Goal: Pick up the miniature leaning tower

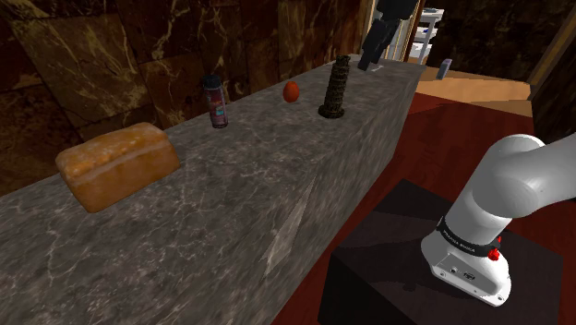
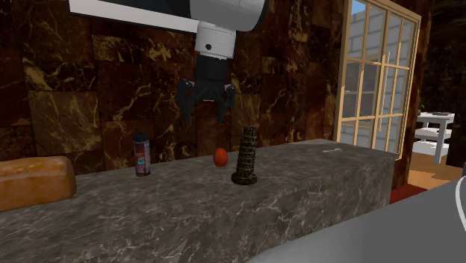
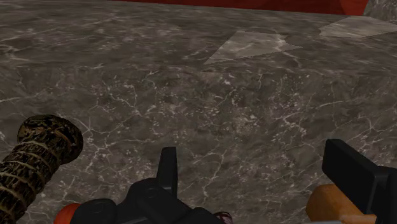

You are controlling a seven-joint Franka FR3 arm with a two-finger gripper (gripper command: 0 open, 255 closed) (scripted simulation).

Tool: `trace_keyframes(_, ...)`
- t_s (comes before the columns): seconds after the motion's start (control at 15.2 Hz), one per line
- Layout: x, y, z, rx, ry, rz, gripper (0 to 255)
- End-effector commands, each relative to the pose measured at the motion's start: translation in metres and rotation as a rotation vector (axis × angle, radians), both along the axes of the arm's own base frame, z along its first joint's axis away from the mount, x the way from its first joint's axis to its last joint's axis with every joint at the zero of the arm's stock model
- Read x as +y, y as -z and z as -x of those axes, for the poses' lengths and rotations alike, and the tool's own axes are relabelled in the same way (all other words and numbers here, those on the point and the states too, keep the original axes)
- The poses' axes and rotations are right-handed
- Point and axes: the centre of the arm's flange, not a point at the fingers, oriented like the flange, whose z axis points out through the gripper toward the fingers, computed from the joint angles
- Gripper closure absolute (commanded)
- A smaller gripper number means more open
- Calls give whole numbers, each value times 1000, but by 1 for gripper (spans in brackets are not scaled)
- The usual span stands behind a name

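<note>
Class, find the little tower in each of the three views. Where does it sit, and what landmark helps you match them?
Shoulder view: tower stands far along the counter, upper middle.
Second exterior view: tower at centre, below and right of the open tool.
Wrist view: tower outside the fingers, seen from above.
Landmark: the red ball beside it.

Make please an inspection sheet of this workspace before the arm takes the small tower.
Surface: grey veined marble counter.
Job's things: dark miniature tower standing on its base on the counter, not held.
Clutter: bread loaf, spray can, small orange ball, all apart from the tower.
Grippers: gripper above the counter, jaws open; the tower is beside them, not between.
Cables: nothing seen.
Surroundings: brown marble wall, framed glass door, red floor.
</note>
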Motion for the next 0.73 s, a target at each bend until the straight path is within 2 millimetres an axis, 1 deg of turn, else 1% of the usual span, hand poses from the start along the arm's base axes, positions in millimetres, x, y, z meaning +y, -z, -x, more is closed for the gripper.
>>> trace_keyframes(0.0, 0, 0, 0, 0, 0, 0, 0)
trace_keyframes(0.66, -100, 19, -86, 40, -83, 41, 0)
